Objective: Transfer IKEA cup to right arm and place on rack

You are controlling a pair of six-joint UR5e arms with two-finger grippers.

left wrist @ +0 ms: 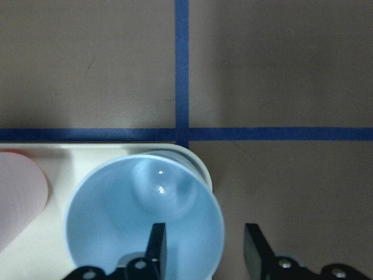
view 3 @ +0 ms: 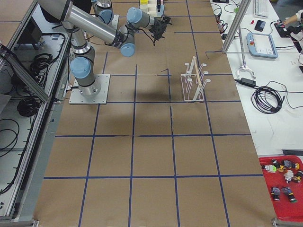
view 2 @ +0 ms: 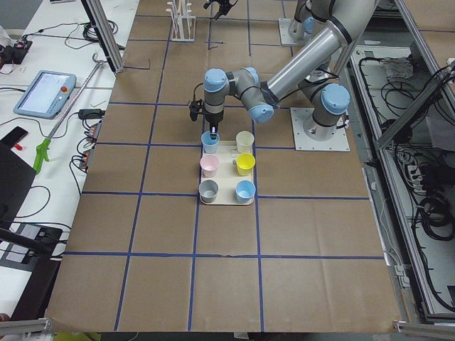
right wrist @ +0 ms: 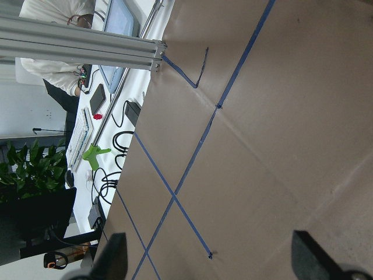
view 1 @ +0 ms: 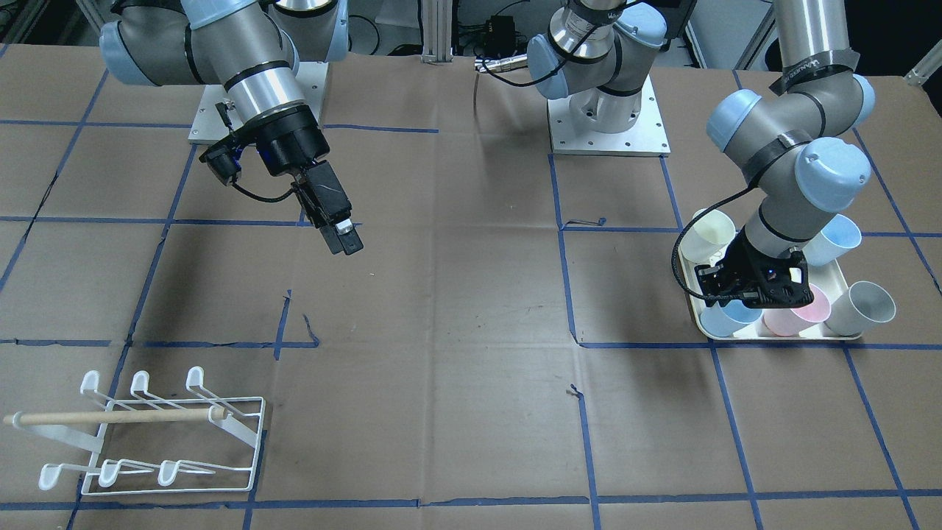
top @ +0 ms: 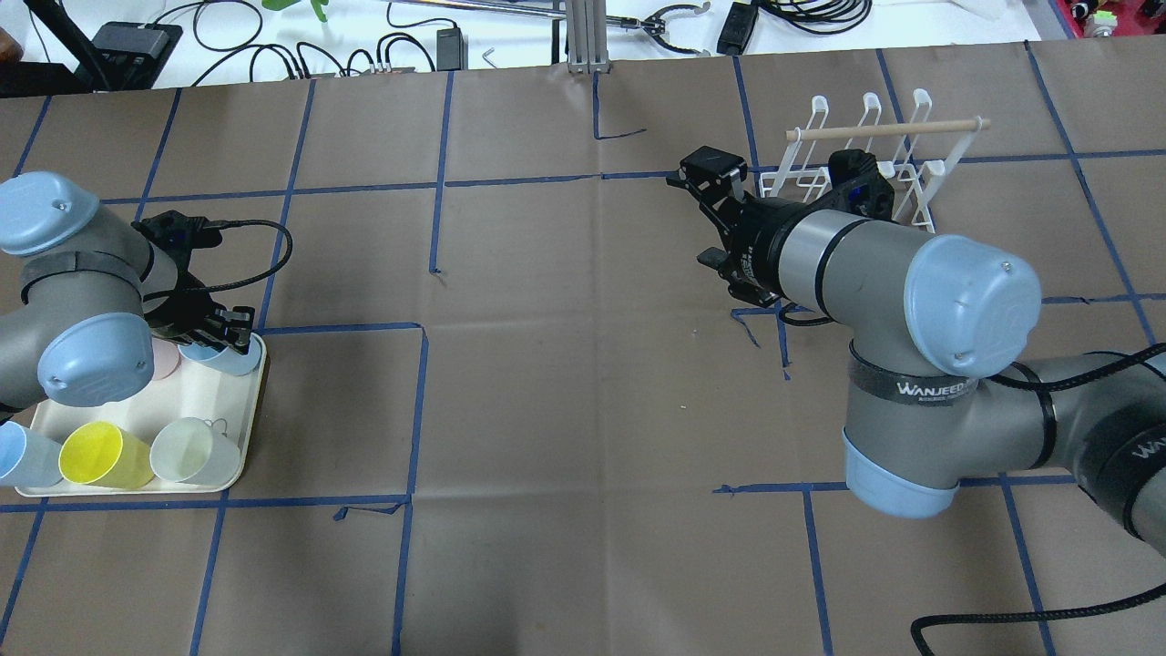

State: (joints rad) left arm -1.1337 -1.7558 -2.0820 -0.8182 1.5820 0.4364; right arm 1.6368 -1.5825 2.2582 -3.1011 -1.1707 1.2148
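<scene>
Left gripper [left wrist: 204,252] is down at the tray [top: 239,435], jaws parted and straddling the wall of the blue cup [left wrist: 116,216]: one finger [left wrist: 156,244] inside the mouth, the other outside the rim. There's a gap on both sides, so it isn't clamped and has no hold on anything.

The blue cup stands upright, mouth up, in the tray corner farthest from the robot and nearest the table centre. The tray sits on the robot's left side of the table, with its corner close to a crossing of the blue tape lines [left wrist: 182,133].

Five more cups are on the same tray:
- pink cup [view 1: 798,308], just beside the blue one
- grey cup [view 1: 861,308]
- yellow cup [top: 100,454]
- pale cream cup [top: 187,449]
- second light blue cup [view 1: 835,239]

Right gripper [view 1: 346,237] hangs in the air over bare table on the robot's right side, tilted down and toward the table centre. The wrist view shows both fingertips wide apart with only brown paper between them, so it is fully open and empty.

The rack [view 1: 176,442] stands at the far edge from the robot on its right side, well apart from the right gripper. It is a white wire frame with prongs up, and the wooden dowel [view 1: 110,417] lies across it.

Cup and rack are at opposite ends of the table.
</scene>
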